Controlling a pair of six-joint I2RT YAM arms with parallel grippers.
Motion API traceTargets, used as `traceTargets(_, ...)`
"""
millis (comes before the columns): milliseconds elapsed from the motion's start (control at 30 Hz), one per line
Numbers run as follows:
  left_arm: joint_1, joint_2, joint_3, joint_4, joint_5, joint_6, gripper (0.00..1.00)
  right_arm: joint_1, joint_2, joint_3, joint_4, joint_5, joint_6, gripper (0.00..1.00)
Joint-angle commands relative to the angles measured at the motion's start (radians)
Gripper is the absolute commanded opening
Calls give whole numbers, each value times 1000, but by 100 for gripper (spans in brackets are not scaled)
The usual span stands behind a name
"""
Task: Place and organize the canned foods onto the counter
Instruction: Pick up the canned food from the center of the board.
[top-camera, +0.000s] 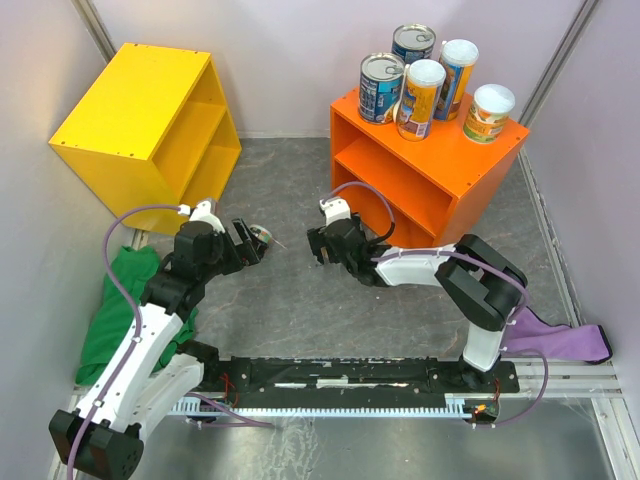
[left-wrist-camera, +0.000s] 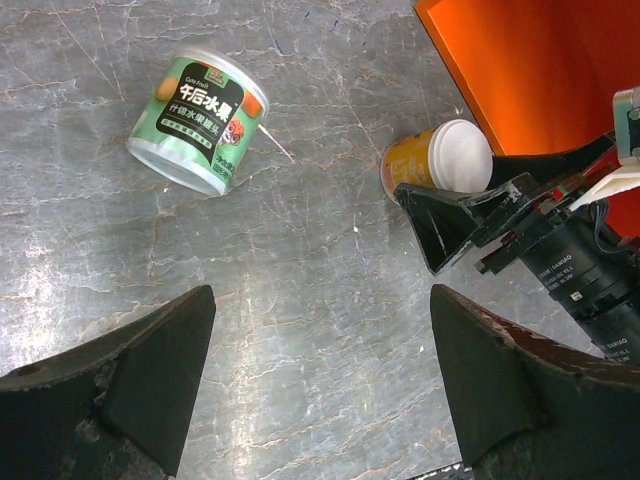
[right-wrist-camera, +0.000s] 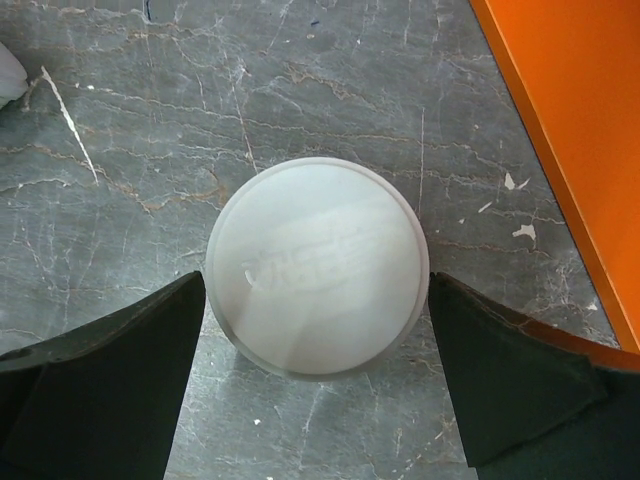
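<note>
At upper right, five cans (top-camera: 425, 98) stand on the counter (top-camera: 470, 160). Two remain on the floor (top-camera: 290, 300): an upright can (right-wrist-camera: 317, 265) between my right gripper's (right-wrist-camera: 318, 290) wide jaws, a tipped can (left-wrist-camera: 198, 124) beyond my wide-open left gripper (left-wrist-camera: 322, 300).

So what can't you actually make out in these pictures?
- Right wrist view: the short pale-lidded can between the right arm's fingers shows only its lid; its label is out of sight underneath.
- Top view: the green-labelled can lying on its side is mostly hidden by the left arm's fingers.
- Top view: the green cloth is partly covered by the white left arm.
</note>
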Motion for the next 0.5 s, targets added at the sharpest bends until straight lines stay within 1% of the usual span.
traceTargets(0,5,-11,15,13,7,42,93,-2,-42,-18,138,17,-25,100)
traceTargets(467,5,-35,-19,39,0,52,93,-2,-41,-78,263,10,-36,97)
